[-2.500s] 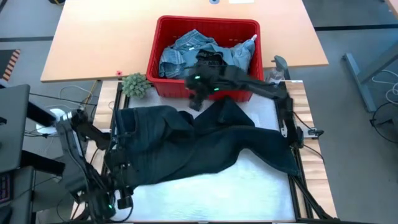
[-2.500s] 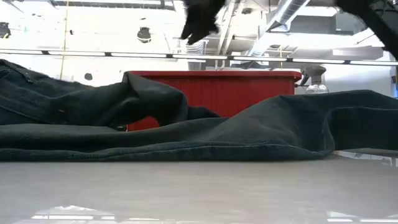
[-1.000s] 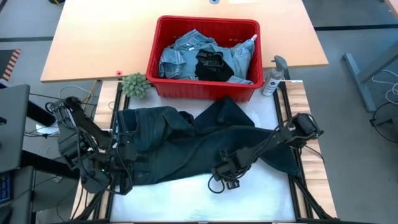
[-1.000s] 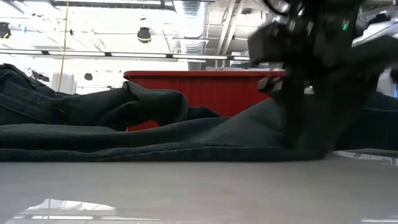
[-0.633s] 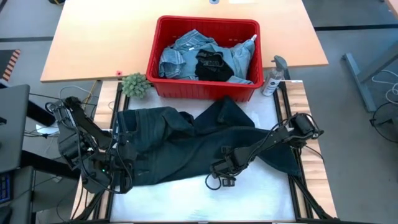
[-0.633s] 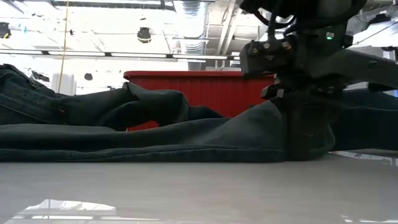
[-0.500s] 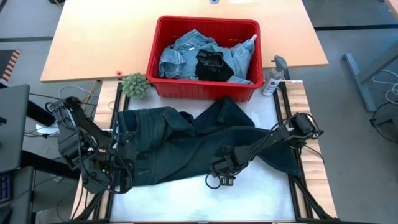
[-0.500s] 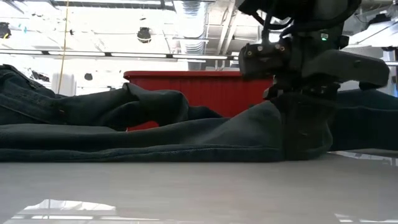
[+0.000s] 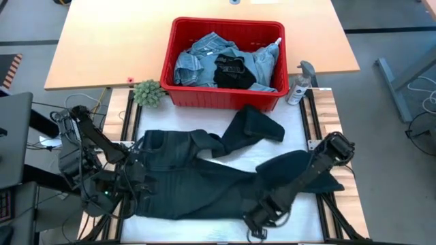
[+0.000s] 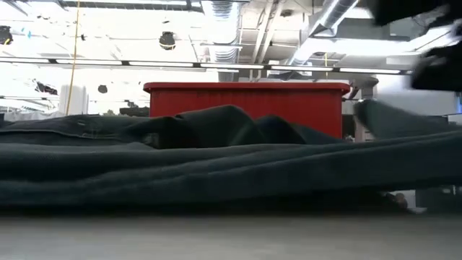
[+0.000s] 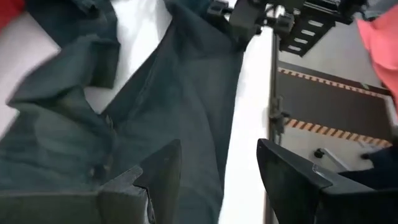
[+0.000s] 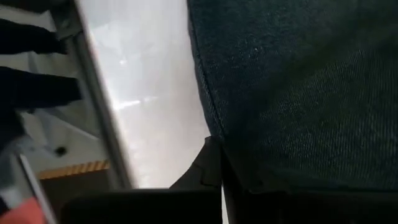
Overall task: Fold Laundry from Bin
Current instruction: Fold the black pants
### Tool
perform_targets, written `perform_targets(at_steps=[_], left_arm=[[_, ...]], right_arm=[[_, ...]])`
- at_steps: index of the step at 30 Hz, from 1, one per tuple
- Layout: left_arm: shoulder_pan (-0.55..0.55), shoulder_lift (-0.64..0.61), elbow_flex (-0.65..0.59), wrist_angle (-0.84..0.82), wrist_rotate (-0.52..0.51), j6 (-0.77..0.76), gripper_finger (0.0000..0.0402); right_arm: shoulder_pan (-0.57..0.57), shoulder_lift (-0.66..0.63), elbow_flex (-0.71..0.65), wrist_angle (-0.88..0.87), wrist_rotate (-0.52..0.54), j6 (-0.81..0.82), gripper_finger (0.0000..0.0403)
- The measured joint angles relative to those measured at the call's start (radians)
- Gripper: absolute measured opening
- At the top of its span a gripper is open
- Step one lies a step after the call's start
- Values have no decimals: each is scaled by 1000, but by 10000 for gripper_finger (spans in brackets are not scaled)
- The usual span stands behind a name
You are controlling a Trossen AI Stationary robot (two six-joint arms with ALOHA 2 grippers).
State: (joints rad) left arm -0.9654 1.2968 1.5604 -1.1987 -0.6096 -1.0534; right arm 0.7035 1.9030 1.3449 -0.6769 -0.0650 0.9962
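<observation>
A pair of dark blue jeans (image 9: pixel 197 184) lies spread on the white mat, waist toward the left. One leg (image 9: pixel 255 126) bends toward the red bin (image 9: pixel 169 61), which holds light blue denim and a black piece (image 9: pixel 228 68). My right gripper (image 9: pixel 262 219) is at the mat's near edge, shut on the jeans' near edge. My left gripper (image 9: pixel 133 187) stands open over the waist end; in its wrist view (image 11: pixel 217 155) denim and bare mat show between the fingers. My right gripper pinches the stitched edge of the jeans' leg (image 12: pixel 205 118) between its two shut fingers (image 12: pixel 208 168). From that hold the cloth stretches away toward the far side. My left gripper's fingers stand apart above the denim; whether their tips touch it I cannot tell.
A small green plant (image 9: pixel 148 92) stands at the bin's near left corner. Next to the bin's near right corner is a spray bottle (image 9: pixel 298 85). Bare white mat shows between the two legs (image 9: pixel 235 160). The bin (image 10: pixel 245 101) rises behind the jeans in the low view.
My right gripper has moved toward the table's near edge, dragging the jeans' near edge with it. The jeans have slid nearer and flattened out. The right-hand leg has been drawn in under my right arm, while the other leg still points at the bin.
</observation>
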Motion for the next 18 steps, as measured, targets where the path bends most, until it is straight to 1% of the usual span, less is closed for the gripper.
perform_targets(at_steps=[1, 3, 6, 10, 12, 14, 18], left_arm=[[-11, 1, 0, 0, 24, -27, 196], [-28, 11, 0, 1, 75, -70, 196], [-58, 44, 0, -8, 98, -86, 196], [-72, 107, 0, -113, 68, -115, 196], [-71, 143, -1, -191, 56, -183, 196], [-71, 160, -13, -230, 31, -287, 196], [-90, 135, -105, -125, -23, -439, 196]], right_arm=[[15, 0, 0, 0, 0, 47, 31], [45, 0, 0, -2, 0, 133, 61], [87, 0, 0, 9, 3, 202, 111], [117, -3, 0, 41, 6, 235, 164], [118, -4, 13, 46, 9, 235, 184], [113, -6, 36, 48, 27, 230, 198], [112, -6, 101, 47, 68, 177, 207]])
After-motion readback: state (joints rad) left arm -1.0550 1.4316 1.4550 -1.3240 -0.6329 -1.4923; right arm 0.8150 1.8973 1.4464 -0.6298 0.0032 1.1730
